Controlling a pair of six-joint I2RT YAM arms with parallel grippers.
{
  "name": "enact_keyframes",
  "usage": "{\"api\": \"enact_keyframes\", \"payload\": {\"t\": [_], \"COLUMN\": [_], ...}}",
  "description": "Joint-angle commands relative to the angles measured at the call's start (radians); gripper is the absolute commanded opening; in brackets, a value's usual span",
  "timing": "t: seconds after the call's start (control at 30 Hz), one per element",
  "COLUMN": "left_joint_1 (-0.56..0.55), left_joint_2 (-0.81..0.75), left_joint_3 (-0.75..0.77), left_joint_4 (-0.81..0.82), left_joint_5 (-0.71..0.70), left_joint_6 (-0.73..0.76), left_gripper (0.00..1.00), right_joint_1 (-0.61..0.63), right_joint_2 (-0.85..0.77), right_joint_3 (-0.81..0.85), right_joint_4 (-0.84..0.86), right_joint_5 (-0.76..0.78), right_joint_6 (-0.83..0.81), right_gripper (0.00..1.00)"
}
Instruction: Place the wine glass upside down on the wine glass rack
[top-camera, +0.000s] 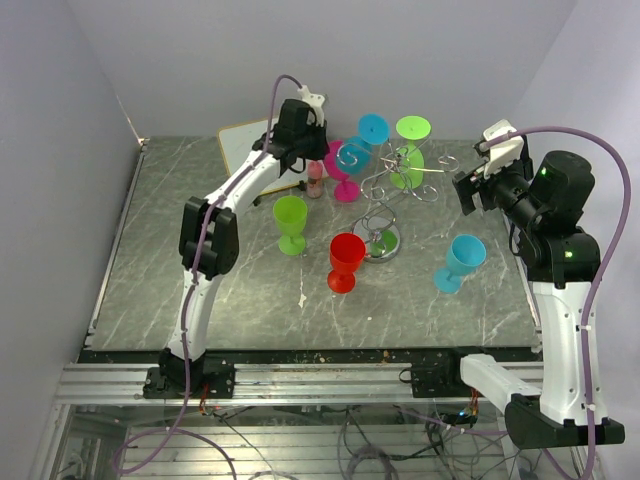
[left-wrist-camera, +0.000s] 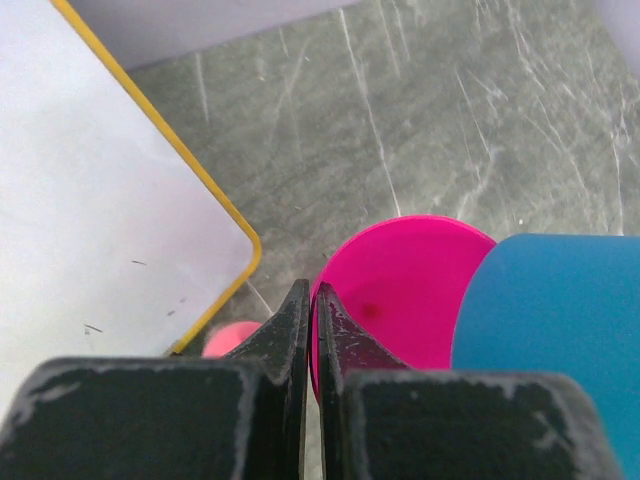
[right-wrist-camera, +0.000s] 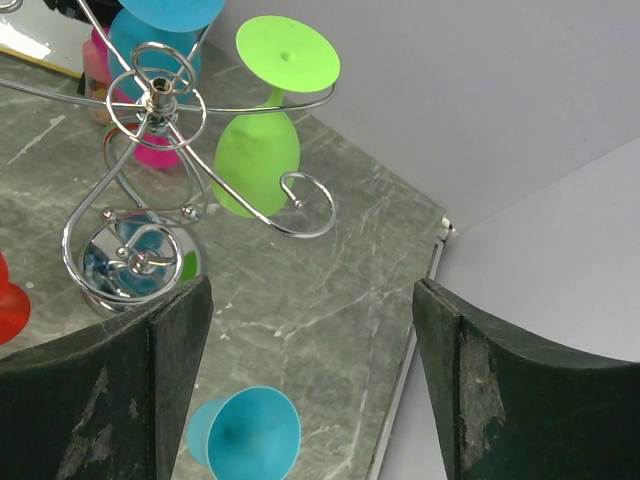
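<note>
**One pinch on a slick rim**

Your left tool (left-wrist-camera: 312, 305) is clamped shut on the pink wine glass (left-wrist-camera: 400, 280) at its thin rim. It stands upright near the worktop's (top-camera: 150, 270) far edge, beside the wine glass rack (right-wrist-camera: 160, 100). It looks light, stiff and slippery, so the stem would likely grip safer. Your right tool (right-wrist-camera: 312, 290) gapes wide, empty.

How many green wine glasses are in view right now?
2. The standing green glass is upright on the table beside the red glass; the hanging green glass is upside down on the wine glass rack. None looks hidden.
</note>
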Motion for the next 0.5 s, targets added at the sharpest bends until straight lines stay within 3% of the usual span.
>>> {"api": "enact_keyframes", "payload": {"t": [0.0,0.47], "left_joint_1": [0.012,0.026], "left_joint_2": [-0.034,-0.014], "left_joint_3": [0.070,0.067], "left_joint_4": [0.101,0.191], "left_joint_5": [-0.043,-0.115], "left_joint_6": [-0.022,0.120], "left_gripper": [0.07,0.07], "right_joint_1": [-0.013,-0.056], "right_joint_2": [0.000,0.004], "right_joint_3": [0.008,0.014], "right_joint_4": [0.002,0.000], "right_joint_5": [-0.020,-0.094], "right_joint_6": [0.014,0.035], "right_gripper": [0.80,0.81]}}
